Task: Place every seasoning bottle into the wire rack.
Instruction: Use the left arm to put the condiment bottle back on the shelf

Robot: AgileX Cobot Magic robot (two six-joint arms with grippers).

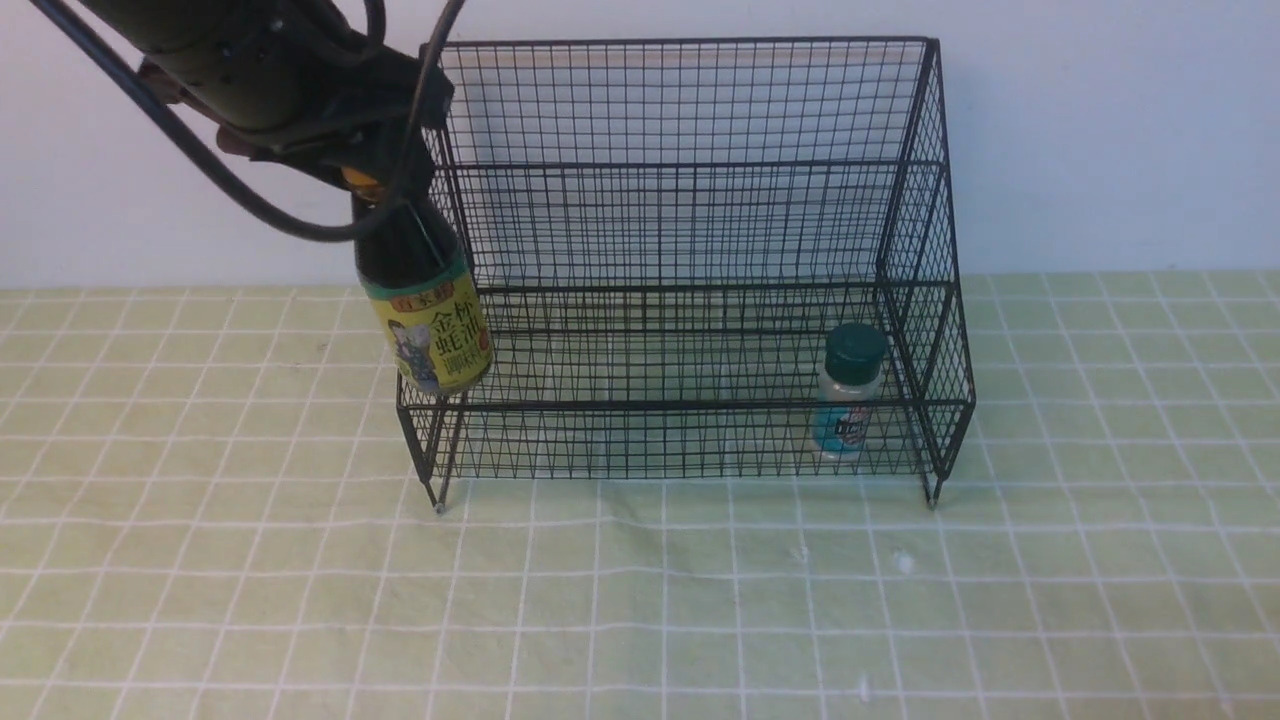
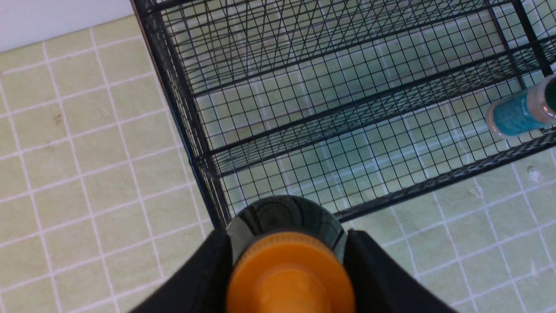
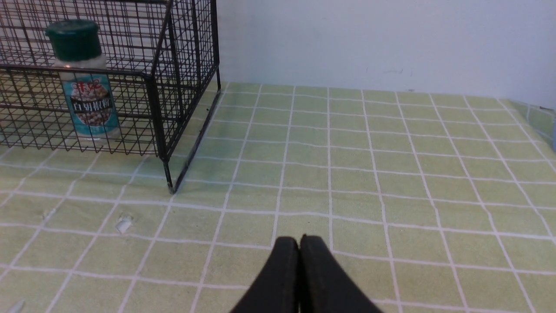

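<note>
My left gripper (image 1: 385, 190) is shut on the neck of the dark-sauce squeeze bottle (image 1: 425, 300), which hangs tilted in the air over the front left corner of the wire rack (image 1: 690, 290). From the left wrist, its orange cap (image 2: 289, 274) fills the space between my gripper's (image 2: 286, 243) two black fingers. The small shaker (image 1: 850, 390) with the dark green lid and blue label stands upright in the rack's lowest tier at the right, also visible as the shaker (image 3: 84, 78) and the shaker (image 2: 521, 113). My right gripper (image 3: 299, 239) is shut and empty above the cloth, right of the rack (image 3: 156, 104).
A green checked cloth (image 1: 640, 600) covers the table. A white wall (image 1: 1100, 130) stands right behind the rack. The cloth's far right edge (image 3: 534, 113) shows in the right wrist view.
</note>
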